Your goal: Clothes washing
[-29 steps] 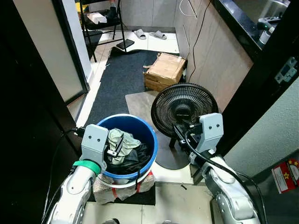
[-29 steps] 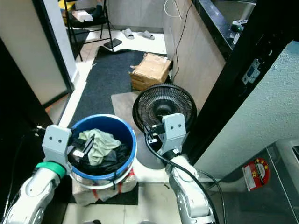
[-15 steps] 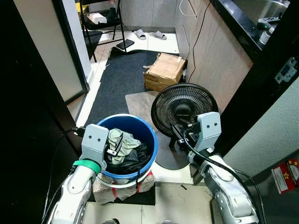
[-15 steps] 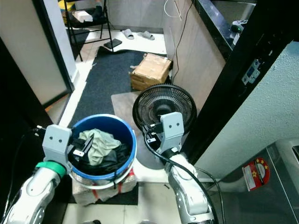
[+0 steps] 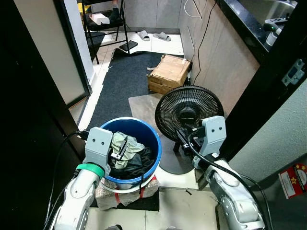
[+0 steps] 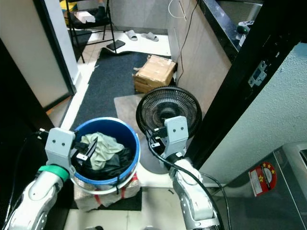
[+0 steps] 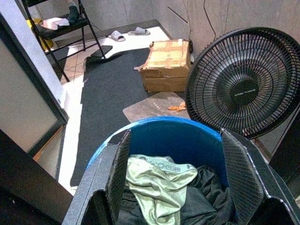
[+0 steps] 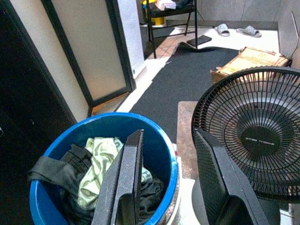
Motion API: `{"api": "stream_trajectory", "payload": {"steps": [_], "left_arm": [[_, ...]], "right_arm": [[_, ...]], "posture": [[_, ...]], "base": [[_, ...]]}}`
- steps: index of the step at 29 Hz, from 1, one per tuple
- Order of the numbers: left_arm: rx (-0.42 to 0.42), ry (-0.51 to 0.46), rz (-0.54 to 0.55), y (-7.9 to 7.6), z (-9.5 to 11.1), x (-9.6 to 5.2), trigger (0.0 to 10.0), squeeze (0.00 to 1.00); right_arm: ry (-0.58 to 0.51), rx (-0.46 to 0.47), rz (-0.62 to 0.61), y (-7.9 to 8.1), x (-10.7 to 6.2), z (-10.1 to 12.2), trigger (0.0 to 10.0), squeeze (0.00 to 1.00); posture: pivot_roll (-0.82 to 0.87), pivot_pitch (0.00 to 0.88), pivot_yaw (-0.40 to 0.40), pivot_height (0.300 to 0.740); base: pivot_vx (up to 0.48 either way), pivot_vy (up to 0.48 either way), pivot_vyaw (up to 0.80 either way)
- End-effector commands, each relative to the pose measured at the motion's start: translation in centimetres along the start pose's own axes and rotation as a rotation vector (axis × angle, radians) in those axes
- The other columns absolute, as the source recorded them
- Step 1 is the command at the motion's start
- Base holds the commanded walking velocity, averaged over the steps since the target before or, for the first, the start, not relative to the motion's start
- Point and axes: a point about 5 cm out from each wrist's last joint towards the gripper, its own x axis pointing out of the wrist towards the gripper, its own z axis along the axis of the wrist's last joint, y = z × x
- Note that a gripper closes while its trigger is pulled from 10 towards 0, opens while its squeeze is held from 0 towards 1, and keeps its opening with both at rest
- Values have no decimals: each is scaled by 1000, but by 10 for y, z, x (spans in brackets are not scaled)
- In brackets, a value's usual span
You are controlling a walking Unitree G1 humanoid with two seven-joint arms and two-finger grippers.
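Note:
A blue bucket (image 5: 149,135) stands on a wrapped package just before me. It holds a light green garment (image 5: 125,143) lying on dark clothes (image 5: 140,164). My left gripper (image 5: 120,149) is open at the bucket's left rim, its fingers reaching in just above the green garment (image 7: 159,180) without touching it. My right gripper (image 5: 185,134) is open with nothing between its fingers. It hovers to the right of the bucket (image 8: 154,136), in front of a black floor fan (image 5: 189,111).
The fan (image 8: 253,140) stands close to the bucket's right side. Behind it lie a cardboard box (image 5: 169,73) and a dark mat (image 5: 123,81). A black door frame (image 5: 33,96) is on the left and a wall on the right. A folding chair (image 5: 103,19) and slippers (image 5: 154,35) are far back.
My right gripper has edged slightly left toward the bucket. The left gripper and the clothes have stayed where they were.

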Motion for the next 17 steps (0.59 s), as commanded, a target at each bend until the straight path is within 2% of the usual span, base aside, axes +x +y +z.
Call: {"api": "stream_trajectory", "payload": {"steps": [1, 17], "left_arm": [[8, 7, -9, -3, -2, 1, 10000, 0], [12, 10, 3, -2, -4, 2, 10000, 0]], "right_arm": [[7, -10, 4, 0, 0, -2, 10000, 0], [6, 35, -17, -2, 0, -2, 10000, 0]], "posture": [[-6, 0, 18, 740], [-10, 0, 24, 740]], "base": [[0, 0, 0], [0, 0, 0]]}}
